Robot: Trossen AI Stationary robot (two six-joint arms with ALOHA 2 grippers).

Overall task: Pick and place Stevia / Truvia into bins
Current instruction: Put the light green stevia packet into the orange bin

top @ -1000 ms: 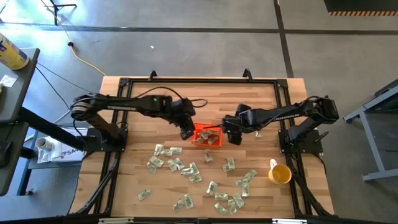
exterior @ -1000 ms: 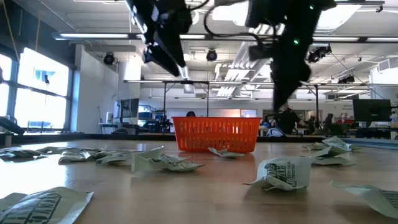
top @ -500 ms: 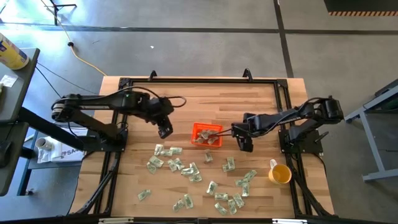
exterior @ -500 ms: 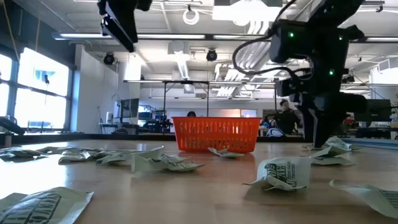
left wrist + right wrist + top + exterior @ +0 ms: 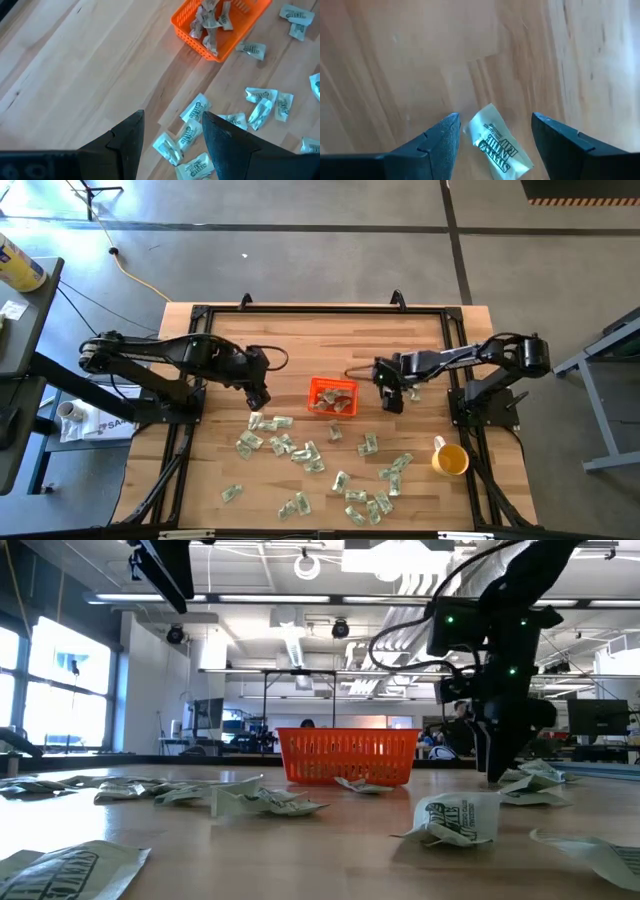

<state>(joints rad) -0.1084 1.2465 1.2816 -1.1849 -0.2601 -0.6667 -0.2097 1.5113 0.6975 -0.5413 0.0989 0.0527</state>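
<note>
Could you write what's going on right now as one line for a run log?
left gripper: open, above sachets | right gripper: open, over one sachet | orange bin: holds some sachets | many loose on table

A pale wooden surface (image 5: 230, 340) fills the centre of the high view. An orange bin (image 5: 333, 396) sits mid-frame, many green-white sachets (image 5: 295, 450) lie scattered across the lower half, and a yellow cup (image 5: 449, 459) stands at lower right.
</note>
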